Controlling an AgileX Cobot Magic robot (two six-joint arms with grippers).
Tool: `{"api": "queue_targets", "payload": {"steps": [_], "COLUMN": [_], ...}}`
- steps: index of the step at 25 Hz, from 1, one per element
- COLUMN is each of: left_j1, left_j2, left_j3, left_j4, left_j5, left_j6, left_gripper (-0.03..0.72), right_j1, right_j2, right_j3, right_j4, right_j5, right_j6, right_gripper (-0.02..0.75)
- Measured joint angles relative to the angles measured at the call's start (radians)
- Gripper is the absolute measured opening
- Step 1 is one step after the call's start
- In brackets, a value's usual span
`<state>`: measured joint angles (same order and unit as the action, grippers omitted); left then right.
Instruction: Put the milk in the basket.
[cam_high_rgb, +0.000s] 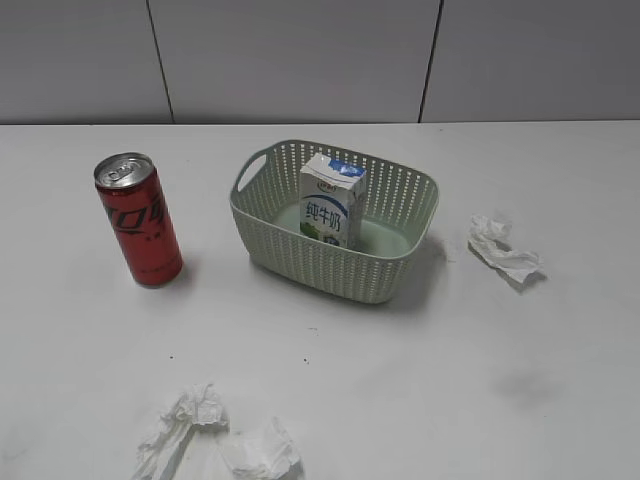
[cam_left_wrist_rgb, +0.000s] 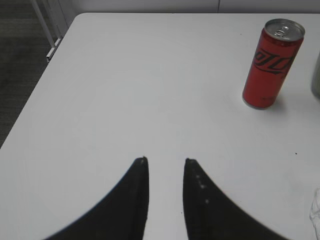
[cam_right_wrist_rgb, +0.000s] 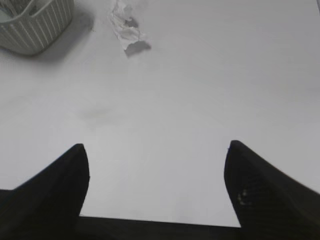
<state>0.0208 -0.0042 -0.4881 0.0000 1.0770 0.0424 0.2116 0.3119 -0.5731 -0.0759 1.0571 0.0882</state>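
Observation:
The milk, a small white carton with a blue top and blue characters, stands upright inside the pale green lattice basket at the table's middle. A corner of the basket also shows in the right wrist view. Neither gripper shows in the exterior view. My left gripper hangs over bare table with its fingers nearly together, only a narrow gap between them, holding nothing. My right gripper is wide open and empty over bare table, well away from the basket.
A red soda can stands left of the basket, also in the left wrist view. Crumpled tissue lies right of the basket, also in the right wrist view. More tissue lies at the front.

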Motion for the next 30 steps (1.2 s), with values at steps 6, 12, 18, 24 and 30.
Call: {"api": "queue_targets", "payload": {"steps": [6, 12, 18, 24, 30], "left_j1": [0.000, 0.000, 0.000, 0.000, 0.000], "left_j2": [0.000, 0.000, 0.000, 0.000, 0.000], "left_j3": [0.000, 0.000, 0.000, 0.000, 0.000], "left_j4": [0.000, 0.000, 0.000, 0.000, 0.000], "left_j5": [0.000, 0.000, 0.000, 0.000, 0.000], "left_j6": [0.000, 0.000, 0.000, 0.000, 0.000], "left_gripper": [0.203, 0.203, 0.203, 0.203, 0.203], "right_j1": [-0.098, -0.175, -0.191, -0.191, -0.191], "right_j2": [-0.155, -0.285, -0.316, -0.316, -0.316], "right_j3": [0.006, 0.017, 0.065, 0.066, 0.066], "right_j4": [0.028, 0.084, 0.123, 0.123, 0.118], "right_j5": [-0.004, -0.014, -0.017, -0.018, -0.018], "right_j6": [-0.067, -0.146, -0.171, -0.172, -0.171], "right_gripper": [0.626, 0.615, 0.604, 0.594, 0.593]}}
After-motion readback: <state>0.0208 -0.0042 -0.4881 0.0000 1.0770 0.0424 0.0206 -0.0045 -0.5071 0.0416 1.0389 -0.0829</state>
